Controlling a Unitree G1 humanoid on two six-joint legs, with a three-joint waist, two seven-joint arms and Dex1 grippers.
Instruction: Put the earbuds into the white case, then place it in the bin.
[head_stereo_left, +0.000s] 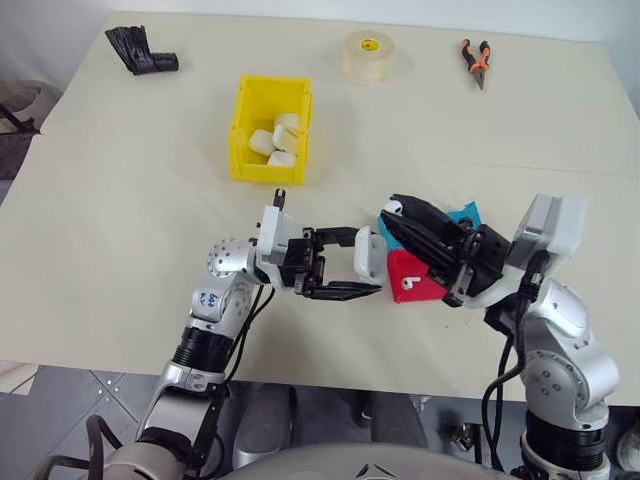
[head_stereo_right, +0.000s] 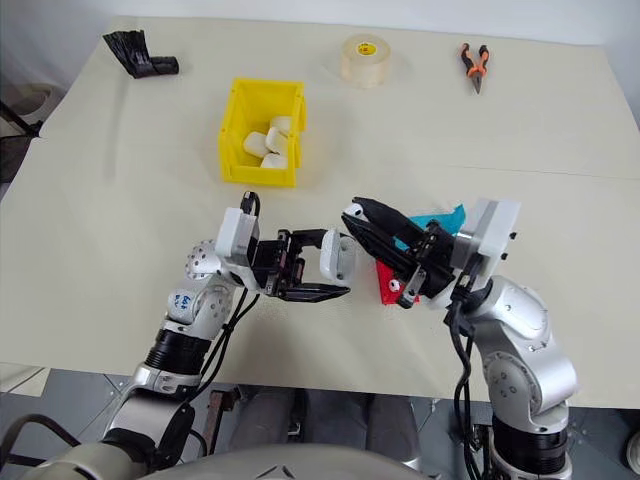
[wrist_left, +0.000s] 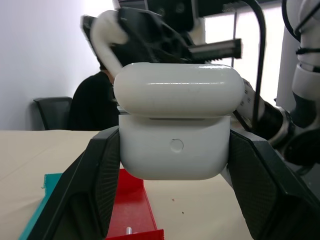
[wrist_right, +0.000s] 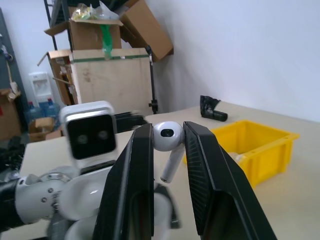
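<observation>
Earbud (wrist_right: 167, 136) pinched in my right tool (head_stereo_left: 395, 212), white case (wrist_left: 175, 142) clamped in my left tool (head_stereo_left: 368, 268), lid ajar for loading.
I hold both above the near counter (head_stereo_left: 120, 200); the bin (head_stereo_left: 240, 135) waits farther off, left of centre; cardboard boxes (wrist_right: 100, 30) stand against the wall.

The red tray (head_stereo_left: 412, 280) and blue tray (head_stereo_left: 466, 212) lie mostly hidden behind the right gripper (head_stereo_left: 392, 210) (just corners show). What else the red tray holds can't be told. White case (wrist_left: 176, 127): lid ajar, inside partly visible. White cases in the bin (head_stereo_left: 242, 120) overlap, so exact count unclear.
</observation>
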